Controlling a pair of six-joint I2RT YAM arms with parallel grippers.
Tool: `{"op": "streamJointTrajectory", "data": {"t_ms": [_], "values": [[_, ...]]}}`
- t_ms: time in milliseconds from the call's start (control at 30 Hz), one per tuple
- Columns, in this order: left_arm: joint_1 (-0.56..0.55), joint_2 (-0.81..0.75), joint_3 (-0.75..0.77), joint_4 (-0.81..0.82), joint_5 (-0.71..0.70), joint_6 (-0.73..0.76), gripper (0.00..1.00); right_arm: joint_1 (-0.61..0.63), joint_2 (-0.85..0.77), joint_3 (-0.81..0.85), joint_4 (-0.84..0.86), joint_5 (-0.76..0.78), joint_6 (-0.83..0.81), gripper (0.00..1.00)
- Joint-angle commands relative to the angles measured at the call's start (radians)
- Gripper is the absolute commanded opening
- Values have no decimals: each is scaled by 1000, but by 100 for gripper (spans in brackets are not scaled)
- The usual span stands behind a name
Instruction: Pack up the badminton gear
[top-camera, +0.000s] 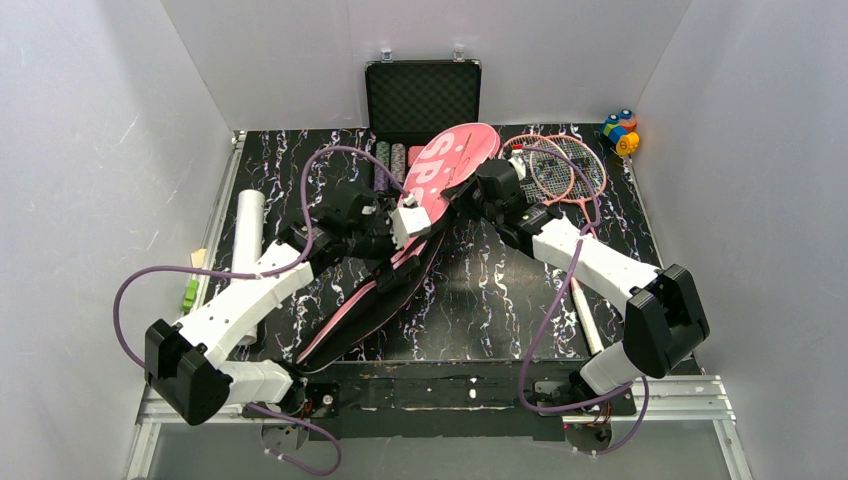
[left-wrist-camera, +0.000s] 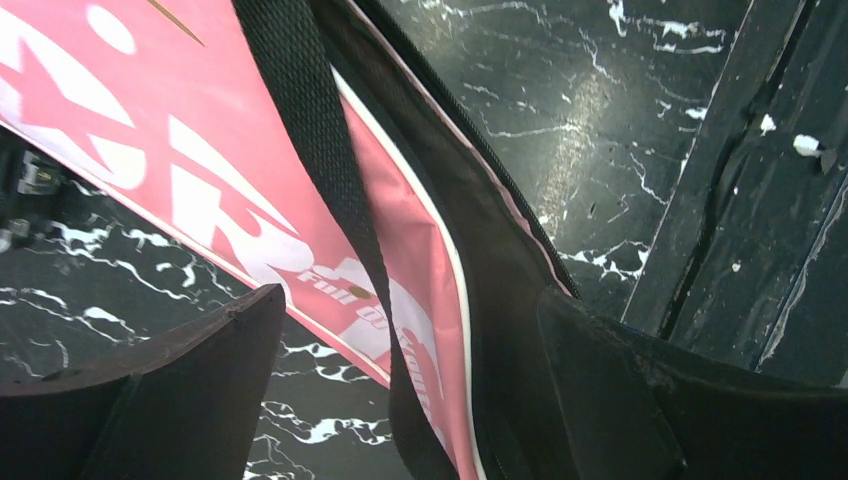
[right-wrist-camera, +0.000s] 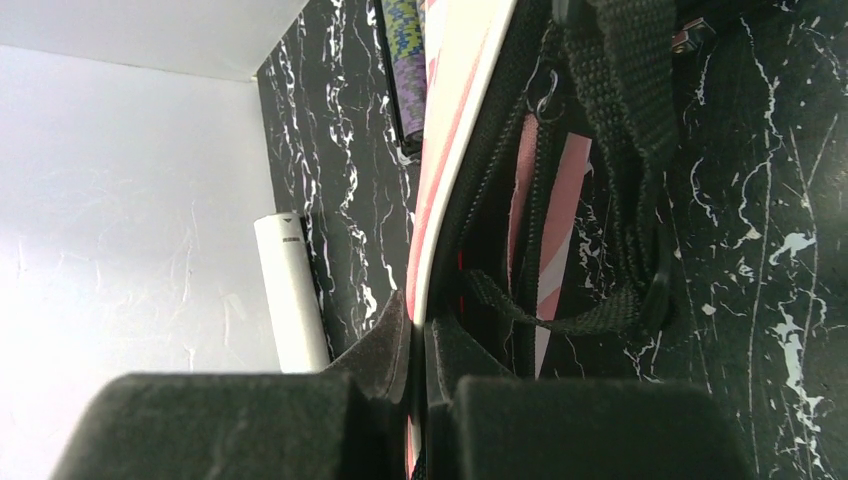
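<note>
The pink cover (top-camera: 455, 160) lettered in white lies slantwise across the dark marbled table, its wide end lifted at the back. My right gripper (right-wrist-camera: 420, 335) is shut on the cover's white-piped edge (right-wrist-camera: 440, 200), and the black strap (right-wrist-camera: 620, 120) hangs beside it. My left gripper (left-wrist-camera: 410, 350) is open, and the cover (left-wrist-camera: 300, 200) and its strap (left-wrist-camera: 310, 130) pass between the fingers (left-wrist-camera: 200, 380) without being pinched. Two pink-framed rackets (top-camera: 562, 165) lie at the back right, behind the right gripper (top-camera: 468, 200). The long white tube (top-camera: 245, 235) lies along the left edge, left of the left gripper (top-camera: 420, 235).
An open black case (top-camera: 422, 95) stands at the back wall with rows of poker chips (top-camera: 392, 158) in front of it. A small multicoloured toy (top-camera: 620, 130) sits in the back right corner. A white racket handle (top-camera: 585, 320) lies under the right arm. White walls enclose the table.
</note>
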Motion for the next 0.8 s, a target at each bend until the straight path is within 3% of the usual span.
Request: {"op": "streamJointTrajectory", "data": {"t_ms": [0, 200, 633, 700, 767], "values": [[-8, -31, -9, 6, -11, -16, 98, 28, -26, 87, -34, -30, -32, 1], [-10, 3, 70, -3, 24, -46, 98, 43, -1, 120, -65, -23, -48, 1], [-33, 38, -43, 63, -116, 39, 97, 53, -28, 121, -54, -20, -65, 1], [-33, 37, -40, 60, -137, 62, 90, 53, -35, 112, -47, -22, -70, 1], [-31, 34, -31, 53, -149, 72, 75, 53, -42, 102, -39, -21, -71, 1]]}}
